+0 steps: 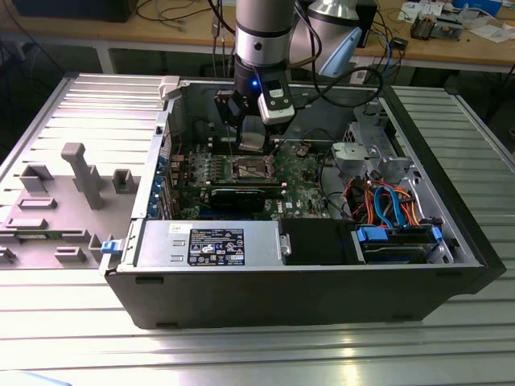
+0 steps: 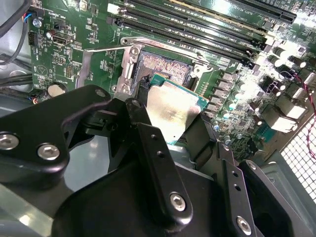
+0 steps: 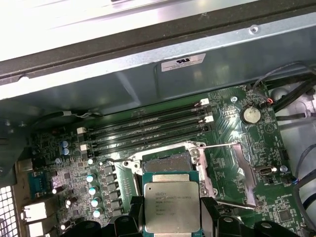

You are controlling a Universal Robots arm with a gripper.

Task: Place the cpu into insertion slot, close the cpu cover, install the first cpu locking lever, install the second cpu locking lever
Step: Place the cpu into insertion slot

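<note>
- Exterior view: a ribbed metal surface (image 1: pixel 241 354) carries an open computer case (image 1: pixel 282 297), and my arm (image 1: pixel 261 32) reaches down into it.
- On the case floor lies the green circuit board (image 3: pixel 266 143).
- My end effector (image 2: pixel 170 118) hangs over that board, its fingers (image 2: pixel 138 111) pinching the cpu (image 3: pixel 172 207) by two opposite edges.
- The cpu cover (image 2: pixel 85 66) is swung open beside the insertion slot (image 3: pixel 165 162).
- The insertion slot's brownish contact field lies bare.
- The cpu, silver top up, overlaps one edge of the insertion slot in both wrist views and is not seated in it.
</note>
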